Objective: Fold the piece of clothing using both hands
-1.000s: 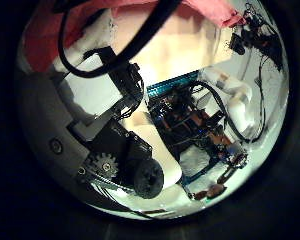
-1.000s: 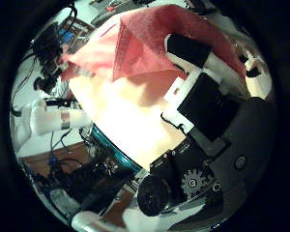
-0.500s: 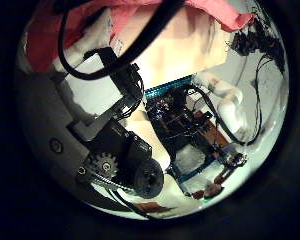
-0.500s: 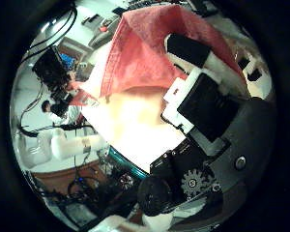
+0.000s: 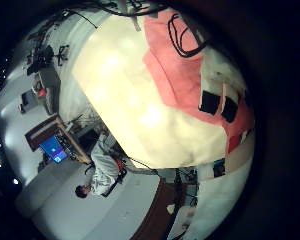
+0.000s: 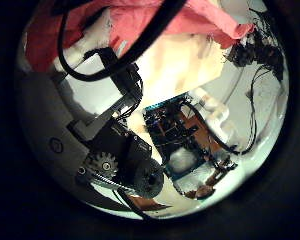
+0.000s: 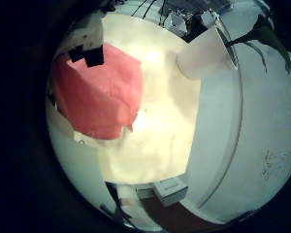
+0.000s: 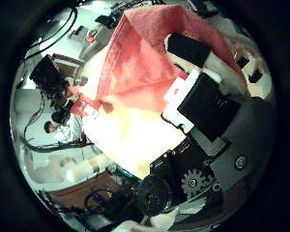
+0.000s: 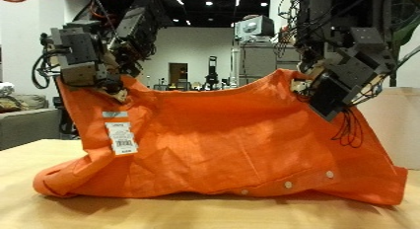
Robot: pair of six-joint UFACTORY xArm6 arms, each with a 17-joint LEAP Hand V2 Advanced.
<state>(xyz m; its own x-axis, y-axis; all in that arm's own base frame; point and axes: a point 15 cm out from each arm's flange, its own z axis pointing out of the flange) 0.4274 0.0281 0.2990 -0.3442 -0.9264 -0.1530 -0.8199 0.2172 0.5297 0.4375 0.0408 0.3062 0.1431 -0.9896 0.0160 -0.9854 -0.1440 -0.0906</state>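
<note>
An orange garment (image 9: 217,140) hangs spread out between both hands, its lower edge resting on the wooden table (image 9: 210,217). A white tag (image 9: 118,136) hangs on it below the left hand. My left hand (image 9: 103,53) is shut on one upper corner, and my right hand (image 9: 335,79) is shut on the other. In the right thumb side palm view the cloth (image 8: 150,53) drapes over that hand's fingers (image 8: 198,97). The left thumb side palm view shows the cloth (image 6: 165,15) bunched at its fingers (image 6: 110,115). Both little finger views show the garment (image 5: 190,80) (image 7: 97,92) over the table.
A white container (image 9: 394,115) stands on the table behind the garment's end near the right hand, also seen as the white container (image 7: 206,53) in the right little finger side view. Bare tabletop (image 7: 170,116) lies beside the cloth. Room equipment stands behind.
Both thumb side views have shifted, so both hands have moved. The cloth now covers more of the right thumb side view, with less table showing. Both grips are unchanged.
</note>
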